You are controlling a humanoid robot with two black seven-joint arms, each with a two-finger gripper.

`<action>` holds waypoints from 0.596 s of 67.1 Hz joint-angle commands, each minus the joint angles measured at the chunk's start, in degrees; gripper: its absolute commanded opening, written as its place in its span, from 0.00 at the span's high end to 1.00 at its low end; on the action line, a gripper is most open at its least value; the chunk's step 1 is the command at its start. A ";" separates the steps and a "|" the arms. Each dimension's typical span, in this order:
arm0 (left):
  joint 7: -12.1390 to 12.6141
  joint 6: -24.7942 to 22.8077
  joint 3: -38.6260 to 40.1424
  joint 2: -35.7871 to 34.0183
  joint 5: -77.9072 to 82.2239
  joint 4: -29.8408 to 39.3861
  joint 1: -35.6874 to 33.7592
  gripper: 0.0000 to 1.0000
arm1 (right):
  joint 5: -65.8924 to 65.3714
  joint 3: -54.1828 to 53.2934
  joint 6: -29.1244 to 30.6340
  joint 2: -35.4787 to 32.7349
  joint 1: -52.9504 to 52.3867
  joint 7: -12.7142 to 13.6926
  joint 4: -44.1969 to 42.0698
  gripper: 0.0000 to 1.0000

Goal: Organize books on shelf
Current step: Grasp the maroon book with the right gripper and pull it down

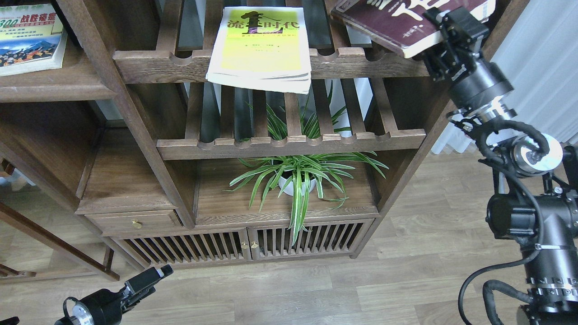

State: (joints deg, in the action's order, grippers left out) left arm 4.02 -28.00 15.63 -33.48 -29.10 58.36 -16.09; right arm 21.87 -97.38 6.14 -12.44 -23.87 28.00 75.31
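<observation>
Far left, on the solid dark shelf [49, 88] with its plain front edge: white book [28, 38] marked "300", green band of characters up top and a colourful mountain picture below, lying flat, face up, cut off by the left edge of view, long axis hard to judge for that reason. Low at the bottom left, above the wood floor [316, 289]: left gripper [151, 279], holding nothing, pointing up and to the right, fingers too dark and small to tell whether spread or closed. Centre top, on the upper slatted rack [149, 65]: yellow-green book [261, 45], black title, white margin, pages slightly fanned at the near edge, lying flat and face up, long axis running front to back, near edge overhanging the notched front rail. Beneath it, a second slatted rack [289, 145], and under that a spider plant [300, 176] in a white pot on top of the cabinet [216, 212], long striped leaves spilling over the slatted doors. Upper right: maroon book [397, 25], thick, big cream characters on the cover, tilted, partly out of view at the top, long axis slanting from upper left down to lower right, lower corner raised above the right end of the upper rack. Right gripper [440, 29] clenched on the maroon book at that near corner, black arm trailing down the right side.
</observation>
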 commanded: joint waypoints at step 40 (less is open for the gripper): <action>0.02 0.00 -0.42 3.77 1.33 -1.23 5.10 0.01 | 12.23 0.52 21.86 -2.94 44.51 0.00 6.25 1.00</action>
State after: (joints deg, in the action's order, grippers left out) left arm 4.04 -27.98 15.17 -31.15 -28.07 56.96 -11.27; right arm 33.12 -98.10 27.99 -15.96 14.95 28.01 81.68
